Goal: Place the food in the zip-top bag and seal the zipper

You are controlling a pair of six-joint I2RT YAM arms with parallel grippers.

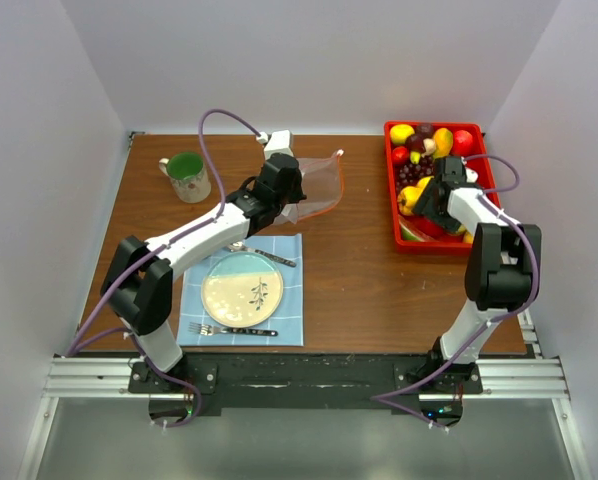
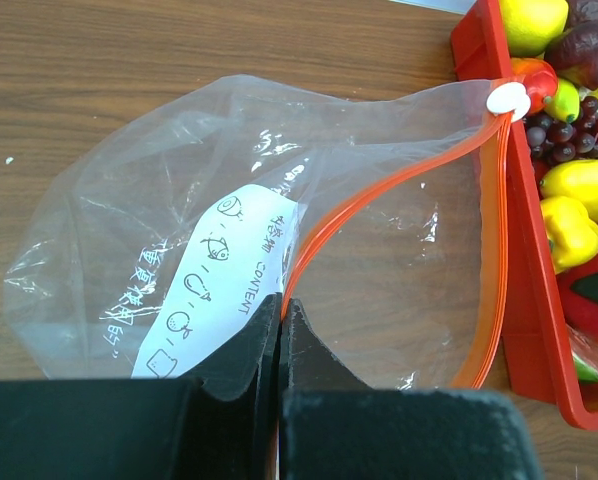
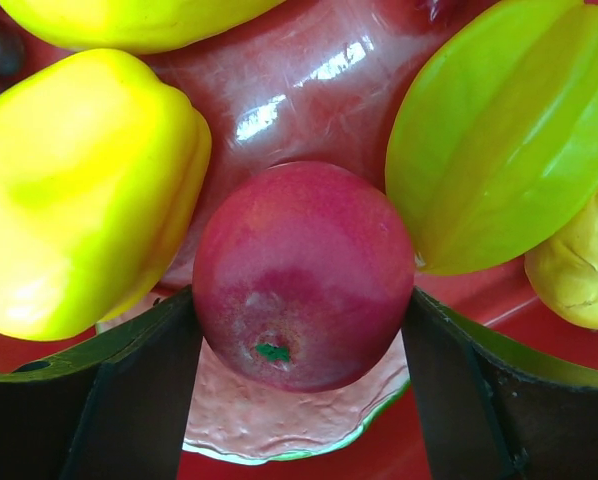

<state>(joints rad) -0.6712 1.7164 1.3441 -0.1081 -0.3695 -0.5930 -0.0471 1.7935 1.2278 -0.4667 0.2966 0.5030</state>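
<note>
Over the table, in the top view, the left arm stretches from its base toward 1 o'clock, and the left gripper (image 1: 282, 188) is at the near edge of the zip-top bag (image 1: 321, 185). The right arm folds back toward 11 o'clock, with the right gripper (image 1: 431, 198) down in the red tray (image 1: 391, 190) among the food (image 1: 429, 140). A green mug (image 1: 189, 177) stands at the bag's 9 o'clock, and a plate (image 1: 241, 290) on a blue cloth (image 1: 289, 322) lies at its 7 o'clock.

At the left wrist, the jaws are pinched tight on the zipper (image 2: 329, 222). The bag gapes open and holds no fruit. The tray wall (image 2: 524, 250) sits at 3 o'clock, just beside the mouth.

At the right wrist, both fingers (image 3: 129, 380) press the sides of a red fruit (image 3: 299, 275). It has a yellow pepper (image 3: 79, 180) at its 9 o'clock and a green star fruit (image 3: 509, 130) at its 2 o'clock, both crowding it.
</note>
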